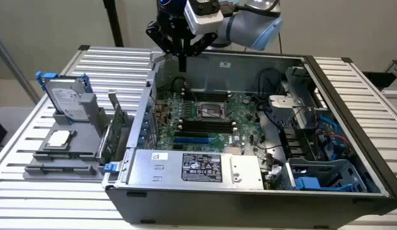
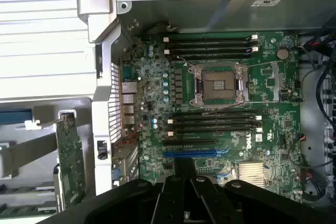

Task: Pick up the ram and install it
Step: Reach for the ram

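While the gripper [image 1: 183, 67] hangs pinched together, the ram [image 1: 105, 143] stands well apart toward the exterior view's left

Plain beige wall [image 1: 51, 24] up at 12 o'clock, evenly lit. Black pole [image 1: 112, 21] rising at 11. Grey bar [image 1: 10, 62] leaning at 10. Slatted metal table [image 1: 115, 62] spreading pale from 9 round through 6 to 3.

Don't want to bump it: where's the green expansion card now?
The green expansion card stands upright in the grey holder at the exterior view's left, between the hard drive and the open computer case.
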Action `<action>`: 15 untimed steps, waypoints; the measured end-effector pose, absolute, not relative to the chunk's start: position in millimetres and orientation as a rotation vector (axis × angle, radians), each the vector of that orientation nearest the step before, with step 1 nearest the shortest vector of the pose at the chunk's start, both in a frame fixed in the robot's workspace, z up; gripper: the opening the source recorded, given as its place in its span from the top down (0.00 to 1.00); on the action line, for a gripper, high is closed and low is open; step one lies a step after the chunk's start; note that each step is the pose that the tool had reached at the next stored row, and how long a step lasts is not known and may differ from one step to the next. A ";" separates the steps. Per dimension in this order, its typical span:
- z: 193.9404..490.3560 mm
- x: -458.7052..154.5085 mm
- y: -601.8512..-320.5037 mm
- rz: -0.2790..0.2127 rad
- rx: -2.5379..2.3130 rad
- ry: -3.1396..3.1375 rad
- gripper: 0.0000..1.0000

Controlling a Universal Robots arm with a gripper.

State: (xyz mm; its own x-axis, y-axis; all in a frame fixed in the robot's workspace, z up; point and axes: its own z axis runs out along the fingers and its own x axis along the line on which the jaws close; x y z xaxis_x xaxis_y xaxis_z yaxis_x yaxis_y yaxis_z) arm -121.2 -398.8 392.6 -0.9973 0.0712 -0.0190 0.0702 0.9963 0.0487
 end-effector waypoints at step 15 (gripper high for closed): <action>392.6 -121.2 -398.8 0.075 0.110 3.118 1.00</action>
